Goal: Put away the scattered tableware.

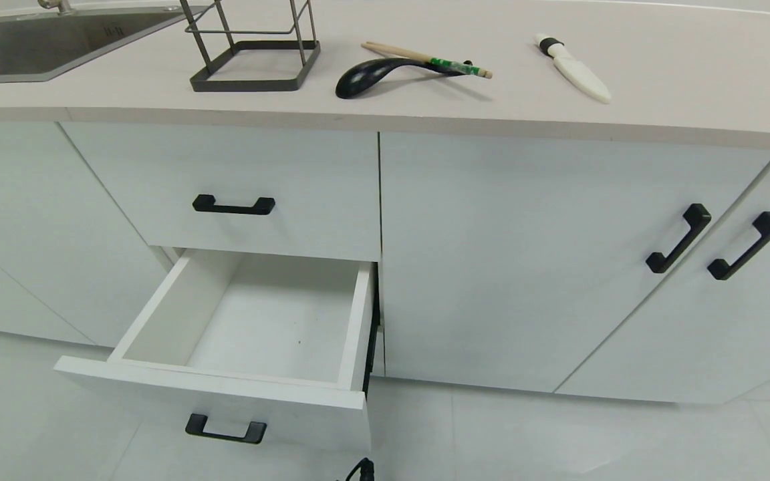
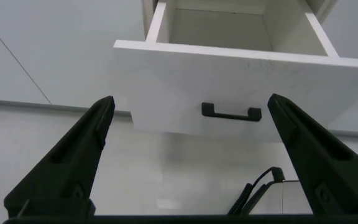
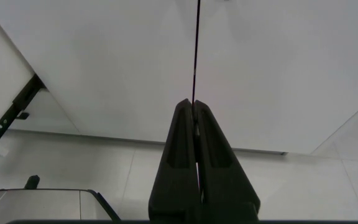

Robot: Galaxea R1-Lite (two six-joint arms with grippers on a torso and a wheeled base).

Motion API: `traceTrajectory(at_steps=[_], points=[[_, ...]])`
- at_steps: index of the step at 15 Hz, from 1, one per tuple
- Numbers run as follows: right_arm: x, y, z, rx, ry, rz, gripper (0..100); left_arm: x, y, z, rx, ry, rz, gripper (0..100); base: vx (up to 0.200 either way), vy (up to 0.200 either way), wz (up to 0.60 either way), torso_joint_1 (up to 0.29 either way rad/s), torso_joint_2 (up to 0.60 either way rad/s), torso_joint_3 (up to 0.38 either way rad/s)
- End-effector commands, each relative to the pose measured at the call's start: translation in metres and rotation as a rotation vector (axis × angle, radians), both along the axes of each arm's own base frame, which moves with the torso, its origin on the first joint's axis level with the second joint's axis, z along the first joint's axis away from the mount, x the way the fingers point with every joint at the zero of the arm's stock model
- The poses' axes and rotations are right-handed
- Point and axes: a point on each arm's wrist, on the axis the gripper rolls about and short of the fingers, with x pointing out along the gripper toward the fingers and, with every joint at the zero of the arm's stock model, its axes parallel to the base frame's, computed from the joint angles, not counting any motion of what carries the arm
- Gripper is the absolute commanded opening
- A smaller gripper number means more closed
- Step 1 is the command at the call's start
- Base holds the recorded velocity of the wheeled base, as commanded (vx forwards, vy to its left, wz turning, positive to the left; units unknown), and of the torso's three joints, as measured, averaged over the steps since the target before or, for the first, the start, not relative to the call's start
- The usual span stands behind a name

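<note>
Left gripper spread wide, holding nothing, facing the pulled-out drawer. Right gripper pinched closed, empty, before the cabinet doors. Spoon, chopsticks and knife lie on the counter.

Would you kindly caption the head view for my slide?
Open drawer below counter holding rack, spoon, chopsticks and knife.

The spoon looked glossy black, the chopsticks green-patterned wood, the rack dark matt metal, the sink brushed steel, the counter smooth and matt.
</note>
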Motion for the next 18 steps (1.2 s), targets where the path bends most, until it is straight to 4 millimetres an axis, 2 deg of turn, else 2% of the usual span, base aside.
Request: traceTrajectory(at_steps=[1, 8, 13, 18], points=[[0.0002, 0.0, 0.0, 0.0, 0.002, 0.002, 0, 0.0001, 0.0, 0.0001, 0.006, 0.001, -0.001, 100, 0.0, 0.0, 0.0, 0.0, 0.0, 0.0], [0.0002, -0.0001, 0.0, -0.003, 0.002, 0.001, 0, 0.0001, -0.0001, 0.0001, 0.011, 0.001, -0.003, 100, 0.0, 0.0, 0.0, 0.0, 0.0, 0.0], [0.0002, -0.0001, 0.0, -0.003, 0.002, 0.001, 0, 0.0001, -0.0001, 0.0, 0.011, 0.002, -0.004, 100, 0.0, 0.0, 0.0, 0.201, -0.11, -0.097], [0.0002, -0.0001, 0.0, -0.003, 0.002, 0.001, 0, 0.0001, -0.0001, 0.0, 0.011, 0.002, -0.004, 100, 0.0, 0.0, 0.0, 0.21, -0.58, -0.212]])
